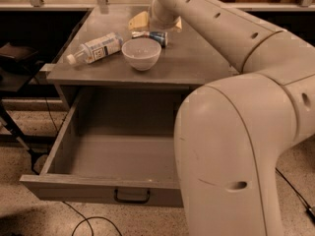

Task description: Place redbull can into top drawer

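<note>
The redbull can (150,35) lies on its side on the grey table top (197,58), just behind the white bowl (141,53). My gripper (160,19) is at the far end of my arm, directly above and slightly behind the can; my wrist hides most of it. The top drawer (98,188) is pulled wide open below the table top, empty, with its dark handle (132,196) at the front centre.
A clear plastic bottle with a white label (96,48) lies on its side at the table's left. A yellowish finger of my gripper shows at the back by my wrist. My large arm link (231,156) covers the drawer's right side. Cables lie on the floor.
</note>
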Robot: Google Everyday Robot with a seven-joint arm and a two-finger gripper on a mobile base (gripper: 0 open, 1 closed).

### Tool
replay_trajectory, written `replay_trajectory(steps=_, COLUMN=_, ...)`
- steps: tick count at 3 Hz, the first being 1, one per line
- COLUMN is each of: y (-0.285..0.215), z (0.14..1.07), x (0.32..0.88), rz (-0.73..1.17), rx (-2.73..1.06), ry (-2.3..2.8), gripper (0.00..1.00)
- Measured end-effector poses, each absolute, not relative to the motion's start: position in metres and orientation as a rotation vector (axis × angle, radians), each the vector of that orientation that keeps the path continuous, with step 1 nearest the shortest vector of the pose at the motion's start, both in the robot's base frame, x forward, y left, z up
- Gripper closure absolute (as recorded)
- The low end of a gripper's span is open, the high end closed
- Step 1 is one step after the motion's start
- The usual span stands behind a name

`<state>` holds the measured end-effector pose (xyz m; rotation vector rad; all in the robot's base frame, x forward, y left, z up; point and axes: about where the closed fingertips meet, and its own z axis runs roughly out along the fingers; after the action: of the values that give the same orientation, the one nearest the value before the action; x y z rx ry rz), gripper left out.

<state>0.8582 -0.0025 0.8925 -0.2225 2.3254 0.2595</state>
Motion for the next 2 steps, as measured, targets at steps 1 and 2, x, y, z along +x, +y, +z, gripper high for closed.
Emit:
replay_trajectory(steps=1, y=0.0018, z=0.8859, x=0.8641, rz=0.253, rx=-0.238, ry=2.340, gripper=0.00)
replay_trajectory(steps=2, y=0.0086, z=0.8790, x=0.8722, rz=0.250, rx=-0.262, ry=2.361, gripper=0.00)
